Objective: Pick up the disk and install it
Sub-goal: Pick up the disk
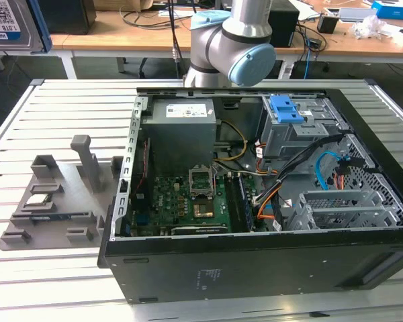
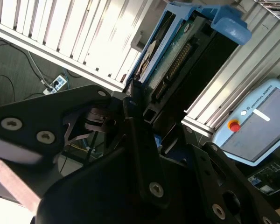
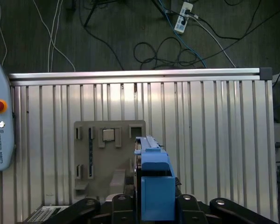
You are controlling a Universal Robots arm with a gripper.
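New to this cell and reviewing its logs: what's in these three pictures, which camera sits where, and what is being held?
It is one robot arm with a gripper. The exterior view comes from a camera off the arm. It shows a slatted metal table carrying an open computer case and, towards the exterior view's left, a grey fixture. Both wrist views come from cameras riding on the arm. In the first wrist view the gripper is shut on the disk, a drive in a blue carrier, held on edge above the table and fixture. The second wrist view shows the disk's connector edge.
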